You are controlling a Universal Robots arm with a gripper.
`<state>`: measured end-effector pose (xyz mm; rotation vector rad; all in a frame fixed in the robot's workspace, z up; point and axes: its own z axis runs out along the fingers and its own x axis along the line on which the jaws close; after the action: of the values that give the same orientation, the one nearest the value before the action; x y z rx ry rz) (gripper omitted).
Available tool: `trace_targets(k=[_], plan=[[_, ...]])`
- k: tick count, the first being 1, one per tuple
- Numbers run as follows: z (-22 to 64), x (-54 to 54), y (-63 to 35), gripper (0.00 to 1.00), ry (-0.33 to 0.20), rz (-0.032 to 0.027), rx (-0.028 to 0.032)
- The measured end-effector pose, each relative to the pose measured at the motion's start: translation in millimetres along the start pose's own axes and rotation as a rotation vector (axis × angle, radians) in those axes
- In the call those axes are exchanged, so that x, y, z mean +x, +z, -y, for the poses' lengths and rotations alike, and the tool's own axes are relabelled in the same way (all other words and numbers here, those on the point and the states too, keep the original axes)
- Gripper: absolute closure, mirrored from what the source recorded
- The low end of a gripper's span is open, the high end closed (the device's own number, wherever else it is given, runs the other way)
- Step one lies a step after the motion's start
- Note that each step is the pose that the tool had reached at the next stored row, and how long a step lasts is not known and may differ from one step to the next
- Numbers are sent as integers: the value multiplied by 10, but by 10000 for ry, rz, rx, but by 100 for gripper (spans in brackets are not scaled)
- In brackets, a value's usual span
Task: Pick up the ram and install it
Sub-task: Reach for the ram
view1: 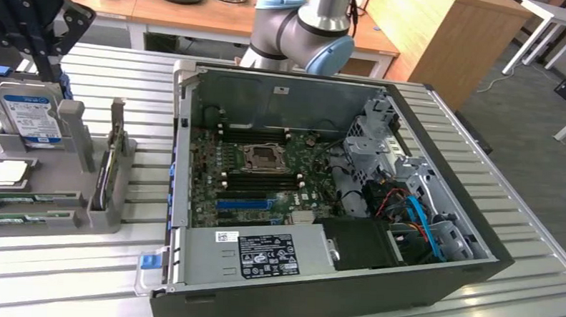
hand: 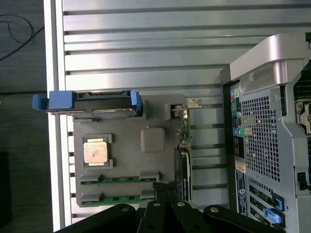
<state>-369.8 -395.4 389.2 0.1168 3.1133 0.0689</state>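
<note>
Slatted aluminium table (view1: 528, 234) carries an open sheet-steel computer case (view1: 354, 290), with the green motherboard (view1: 263, 165) exposed inside. Beside the case, on the exterior view's left, stands a grey moulded fixture (hand: 126, 141) holding a boxy hard drive (view1: 27, 119), a square metal-capped processor (hand: 95, 151) and the ram (hand: 121, 179). The ram sits edge-up in the fixture's slots as thin, flat green boards. It is judged light, stiff and fragile, so the grip belongs on the long bare edges, clear of chips and contacts. The gripper (hand: 164, 188) hovers near the ram's end, jaws closed and empty.
</note>
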Motion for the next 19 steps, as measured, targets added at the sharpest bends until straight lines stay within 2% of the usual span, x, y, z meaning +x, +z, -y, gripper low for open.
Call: trace_targets(k=[9,19], plan=[[2,25,-1,89,1,2,1],[17,228,-6,89,-2,32,-3]])
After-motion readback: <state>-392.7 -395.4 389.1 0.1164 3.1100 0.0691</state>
